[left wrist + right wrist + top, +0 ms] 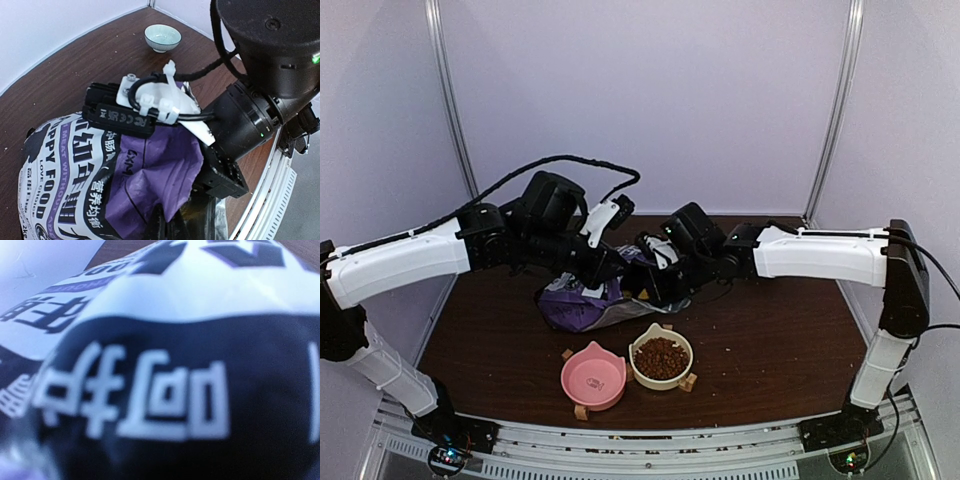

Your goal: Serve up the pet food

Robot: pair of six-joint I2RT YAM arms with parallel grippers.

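Note:
The pet food [661, 357], dark-brown kibble, fills a cream cat-eared bowl [642, 374] near the table's front. A pink cat-eared bowl [592, 378] left of it holds none. The purple puppy-food bag [582, 303] lies behind the bowls. My left gripper [605, 268] is at the bag's top; in the left wrist view [170, 225] its dark fingers pinch the bag's purple mouth edge [165, 170]. My right gripper [655, 285] reaches into the bag's mouth from the right; its fingers are hidden. The right wrist view shows only blurred bag print [165, 390].
A small pale ceramic bowl [162, 37] stands near the table's far corner. A few crumbs lie on the brown table [760, 330] right of the bag. The metal rail [650, 450] runs along the near edge.

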